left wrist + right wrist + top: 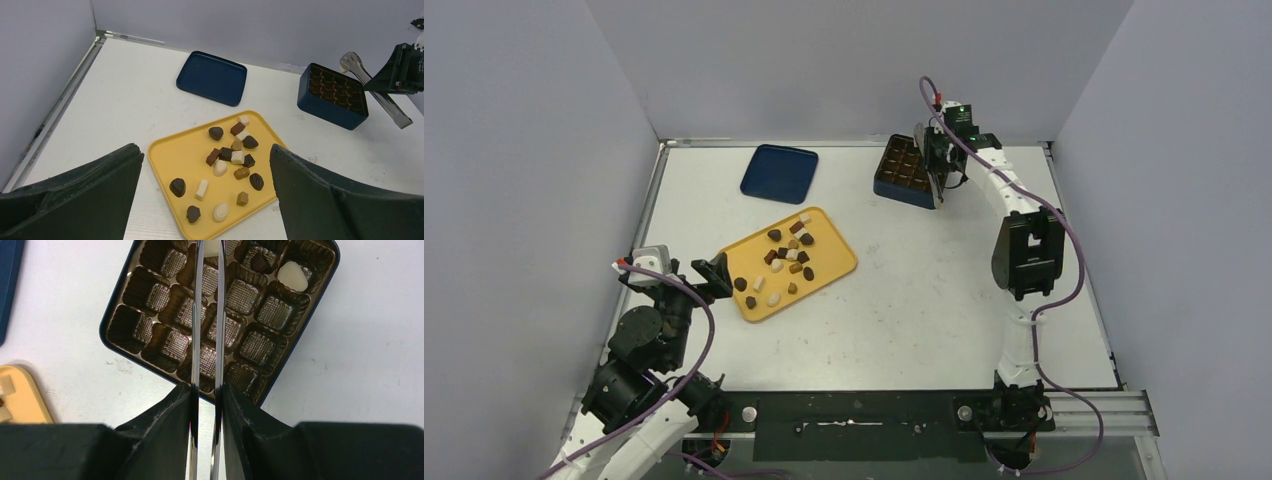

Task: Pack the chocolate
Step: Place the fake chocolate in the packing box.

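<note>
In the right wrist view the tongs [196, 315] run off the top edge, so you cannot tell whether their tips pinch anything. They also hide some cells of the box [325, 107]. Your right claw [207, 392] is clamped on those tongs, blades nearly together, over the box at 1 o'clock on the bench [924, 300]. Your left claw [205, 155] gapes wide, holding nothing, beside the yellow tray [170, 160] at 9 o'clock. Most chocolate [226, 154] lies on that tray; one white and one dark piece sit in box cells.
</note>
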Controlling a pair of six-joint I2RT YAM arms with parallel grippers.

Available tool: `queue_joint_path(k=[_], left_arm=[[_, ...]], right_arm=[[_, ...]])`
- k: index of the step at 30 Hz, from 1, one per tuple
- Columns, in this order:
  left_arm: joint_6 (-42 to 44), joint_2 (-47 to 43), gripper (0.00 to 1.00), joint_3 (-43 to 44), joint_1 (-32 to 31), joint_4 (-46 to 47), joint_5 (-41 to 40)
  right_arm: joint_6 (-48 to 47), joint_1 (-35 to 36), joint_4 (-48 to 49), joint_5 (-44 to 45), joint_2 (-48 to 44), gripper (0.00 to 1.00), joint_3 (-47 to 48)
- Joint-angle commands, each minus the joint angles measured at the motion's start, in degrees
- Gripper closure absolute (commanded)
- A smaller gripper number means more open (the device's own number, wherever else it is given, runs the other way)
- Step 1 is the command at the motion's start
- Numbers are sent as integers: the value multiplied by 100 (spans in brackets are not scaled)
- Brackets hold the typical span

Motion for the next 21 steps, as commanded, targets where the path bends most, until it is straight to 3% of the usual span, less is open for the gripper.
queue_joint_path(k=[1,21], left_arm=[[44,49,3,27,41,241,70],[48,38,3,27,59,228,76]], right_arm=[[-13,-34,373,-138,177,83,326],[-31,-46,356,144,602,70,648]])
